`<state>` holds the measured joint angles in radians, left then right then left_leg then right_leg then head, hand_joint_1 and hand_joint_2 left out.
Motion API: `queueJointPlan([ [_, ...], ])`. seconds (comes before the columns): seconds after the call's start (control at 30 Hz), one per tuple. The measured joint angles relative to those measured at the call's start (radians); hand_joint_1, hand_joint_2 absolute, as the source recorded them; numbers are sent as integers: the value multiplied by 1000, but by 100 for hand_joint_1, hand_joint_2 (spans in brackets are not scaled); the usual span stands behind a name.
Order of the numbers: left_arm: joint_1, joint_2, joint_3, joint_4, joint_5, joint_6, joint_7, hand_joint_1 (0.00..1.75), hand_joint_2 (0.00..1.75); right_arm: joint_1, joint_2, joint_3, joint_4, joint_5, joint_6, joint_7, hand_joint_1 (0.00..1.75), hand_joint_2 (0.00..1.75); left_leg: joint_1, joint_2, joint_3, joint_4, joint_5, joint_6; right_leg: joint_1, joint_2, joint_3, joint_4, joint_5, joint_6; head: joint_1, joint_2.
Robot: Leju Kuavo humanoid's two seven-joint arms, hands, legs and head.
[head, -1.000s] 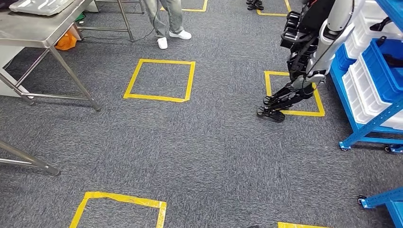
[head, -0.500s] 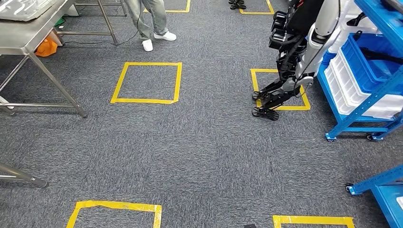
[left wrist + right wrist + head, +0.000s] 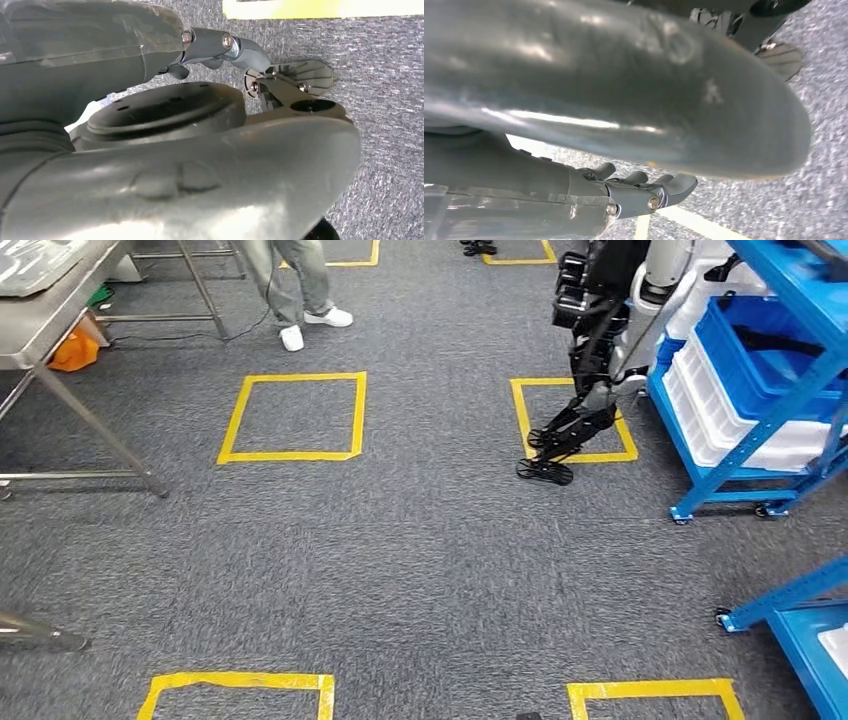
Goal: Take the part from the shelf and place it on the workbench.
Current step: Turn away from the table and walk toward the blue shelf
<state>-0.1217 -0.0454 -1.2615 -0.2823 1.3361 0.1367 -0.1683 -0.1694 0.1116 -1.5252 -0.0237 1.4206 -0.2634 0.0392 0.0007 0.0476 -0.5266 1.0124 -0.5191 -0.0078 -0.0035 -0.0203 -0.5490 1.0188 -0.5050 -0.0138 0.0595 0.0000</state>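
The left hand [image 3: 220,47] hung over grey carpet [image 3: 385,100], its fingers [image 3: 245,50] lightly curled, holding nothing; yellow floor tape [image 3: 320,8] lay beyond.

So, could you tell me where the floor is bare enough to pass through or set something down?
Bare carpet stretches from the steel table on the left to the blue shelf rack on the right, and the taped square between them is free. It is crowded by the rack, where another robot stands.

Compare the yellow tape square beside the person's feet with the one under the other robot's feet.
The square near the person is bare carpet inside; the square by the blue shelf has the other robot's black feet on it. The first looks wider, the second narrower. Both are yellow tape outlines on grey carpet.
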Motion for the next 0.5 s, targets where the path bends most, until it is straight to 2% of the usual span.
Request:
queueJointPlan([
  [0.07,-5,0,0,0,-8,-7,2,0,0,0,1,-1,0,0,-5,3,0,0,4,-13,-17,50,-36,-11,-2,7,0,-5,5,-12,-5,0],
  [0.17,-9,0,-1,0,-20,-23,9,0,0,0,4,-1,0,-1,-14,4,0,0,6,-34,-100,237,-128,-19,-2,18,-1,-6,7,-21,-14,0],
  [0.2,-10,0,-1,0,-23,-27,11,0,0,0,5,-1,0,-1,-16,6,0,0,6,-35,-121,280,-139,-20,0,24,0,-6,7,-22,-15,0],
  [0.23,-11,0,-1,0,-25,-30,12,0,0,0,5,-1,0,-2,-18,8,0,0,6,-37,-126,286,-129,-18,1,30,1,-6,7,-22,-16,0],
  [0.27,-12,0,-1,0,-26,-33,14,0,0,1,5,-1,0,-2,-21,9,0,0,5,-40,-113,253,-99,-14,1,37,2,-6,7,-21,-16,0],
  [0.33,-16,0,-2,0,-30,-37,17,0,0,0,6,-1,0,-2,-28,5,0,0,3,-57,-56,118,-22,-4,3,51,6,-5,6,-20,-17,0],
  [0.37,-18,0,-2,0,-33,-38,20,0,0,-1,6,-1,0,-3,-32,1,0,0,2,-66,-31,58,1,1,4,57,5,-3,5,-17,-18,0],
  [0.4,-21,0,-3,1,-35,-40,22,0,0,-2,7,-1,0,-3,-34,-2,0,0,1,-73,-18,21,12,4,4,62,3,-2,5,-13,-18,0],
  [0.5,-27,0,-5,1,-40,-44,30,0,0,1,7,-1,0,-4,-38,-2,0,0,0,-70,-13,-4,14,15,1,71,-2,0,4,2,-19,0],
])
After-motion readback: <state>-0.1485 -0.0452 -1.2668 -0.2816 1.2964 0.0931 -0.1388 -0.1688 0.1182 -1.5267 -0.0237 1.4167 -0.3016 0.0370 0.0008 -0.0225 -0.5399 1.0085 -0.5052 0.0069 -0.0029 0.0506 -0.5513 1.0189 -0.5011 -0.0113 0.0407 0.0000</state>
